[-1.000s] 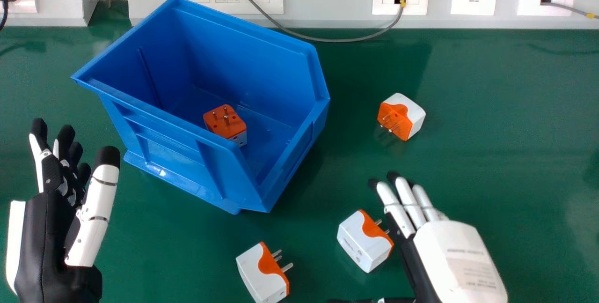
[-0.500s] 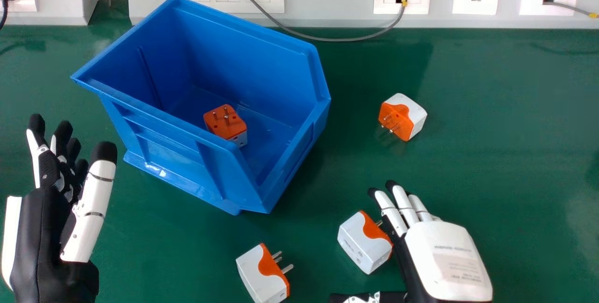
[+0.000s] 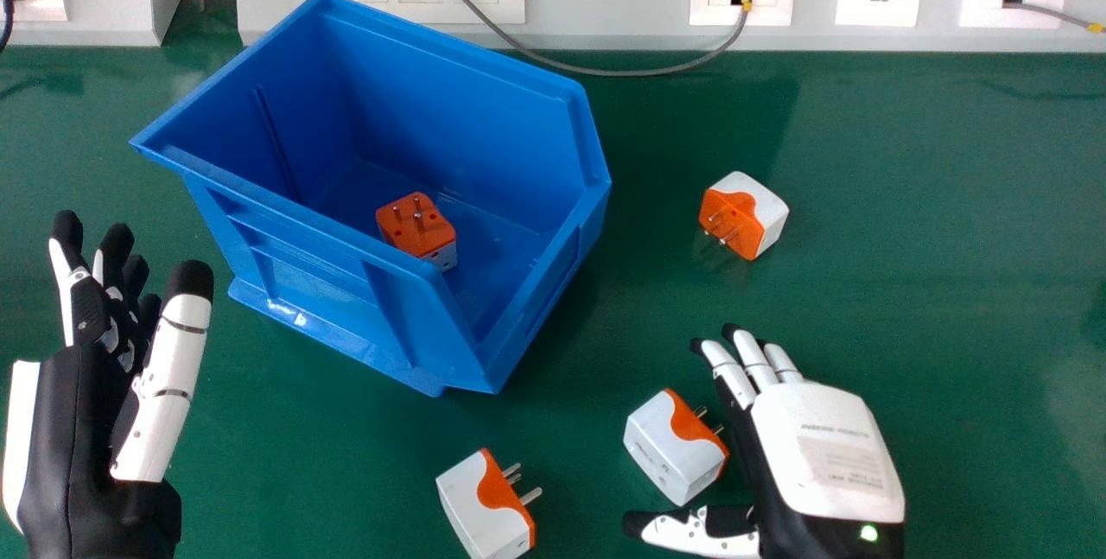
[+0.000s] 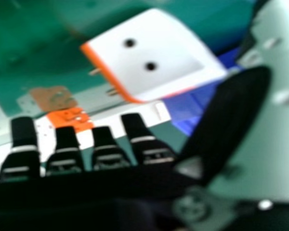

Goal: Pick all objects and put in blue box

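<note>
Right hand [image 3: 825, 455] was open beside a white-and-orange plug [image 3: 674, 451] | blue box [image 3: 333, 278] held a second plug [image 3: 416, 226] | third plug [image 3: 745, 213] and fourth plug [image 3: 484, 503] lay on green table [image 3: 950, 239] | left hand [image 3: 73, 434] was open

Resting on the smooth green surface [image 3: 950, 239]: an angular blue plastic box [image 3: 518, 352], three blocky white-and-orange plug adapters [image 3: 475, 511].
</note>
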